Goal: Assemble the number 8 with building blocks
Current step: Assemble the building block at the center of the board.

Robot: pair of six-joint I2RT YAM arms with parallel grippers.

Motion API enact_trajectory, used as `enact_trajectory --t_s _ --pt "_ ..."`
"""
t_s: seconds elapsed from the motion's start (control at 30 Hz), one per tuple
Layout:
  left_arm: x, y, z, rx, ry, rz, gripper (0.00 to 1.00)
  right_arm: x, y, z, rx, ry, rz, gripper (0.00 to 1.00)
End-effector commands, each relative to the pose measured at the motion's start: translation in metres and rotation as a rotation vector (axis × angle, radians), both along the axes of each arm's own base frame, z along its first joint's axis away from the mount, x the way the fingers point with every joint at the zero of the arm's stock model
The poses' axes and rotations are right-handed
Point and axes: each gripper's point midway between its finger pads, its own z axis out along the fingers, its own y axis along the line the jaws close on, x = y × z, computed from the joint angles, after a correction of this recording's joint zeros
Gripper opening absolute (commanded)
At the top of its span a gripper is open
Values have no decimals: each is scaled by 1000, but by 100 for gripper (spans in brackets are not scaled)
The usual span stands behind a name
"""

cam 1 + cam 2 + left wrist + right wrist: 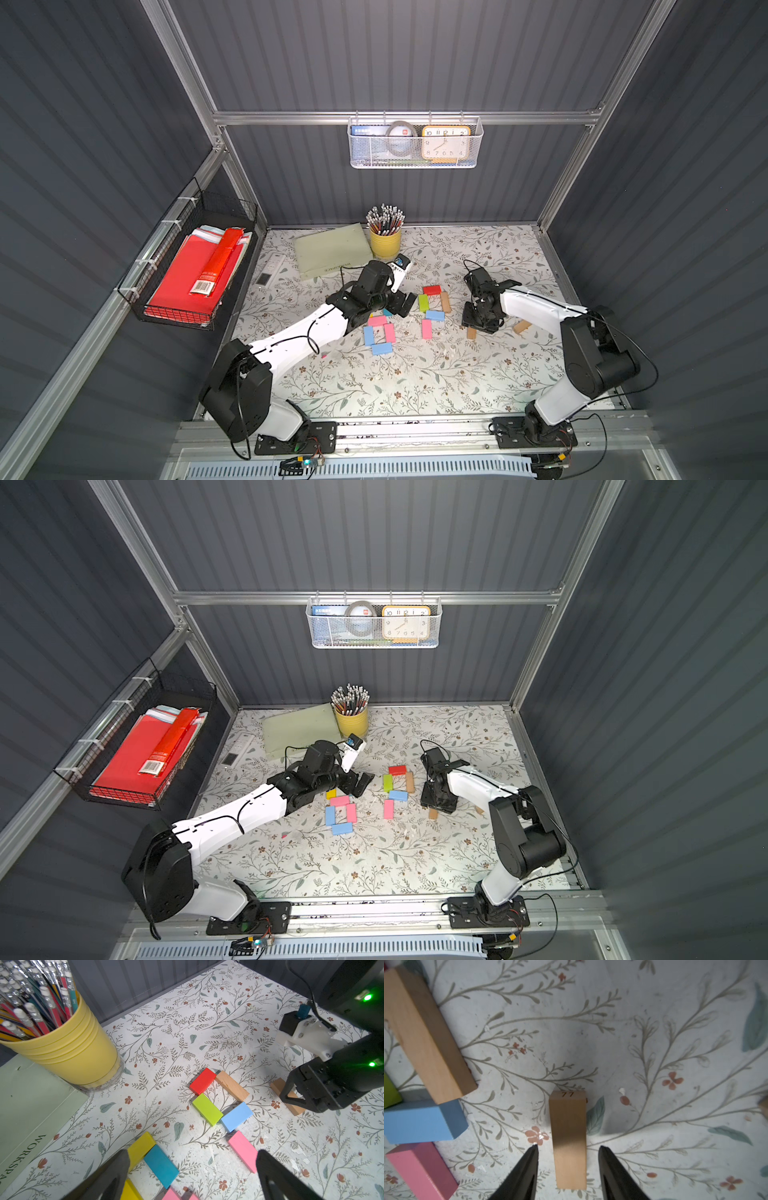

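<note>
A part figure of building blocks lies mid-table: red [432, 289] at the far end, lime green [423, 303] and tan [445, 302] as sides, light blue [435, 316] across, pink [427, 328] below on the left. My right gripper [569, 1147] is open and straddles a flat tan block [568, 1126] to the right of the figure, with a gap on each side. My left gripper [192, 1154] is wide open above bare table, between a teal block [161, 1165] and the pink block [243, 1151]. A finished number 8 shows left of the figure.
The finished 8's near half, of pink and light blue blocks [379, 334], lies left of the figure, with a yellow block [141, 1148] by it. Another tan block [522, 327] lies under the right arm. A yellow pencil cup [385, 243] and a green pad [332, 249] stand at the back.
</note>
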Motion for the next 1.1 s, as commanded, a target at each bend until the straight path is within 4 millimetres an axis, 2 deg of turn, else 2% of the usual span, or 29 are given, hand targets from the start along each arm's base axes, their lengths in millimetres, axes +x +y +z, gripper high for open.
enact_trajectory --t_s 0.0,0.2,0.33,0.43,0.57,0.77,1.07 --pt "-4 3 8 -4 -19 2 99 6 1 -3 -33 1 13 47" --pt "-4 4 7 -1 -18 4 99 1 7 -14 -47 23 43 29" --pt "-4 3 6 1 -16 1 99 -1 15 -12 -49 13 70 15" --pt "-4 3 5 0 -13 3 99 -5 27 -10 -32 4 87 9" --pt "-4 3 4 2 -13 1 99 -11 45 -11 -21 4 128 5" --pt "-3 2 3 3 -9 0 99 -17 76 -14 -22 11 241 5" --pt "-3 2 1 6 -6 0 99 -20 89 -19 -11 38 283 7"
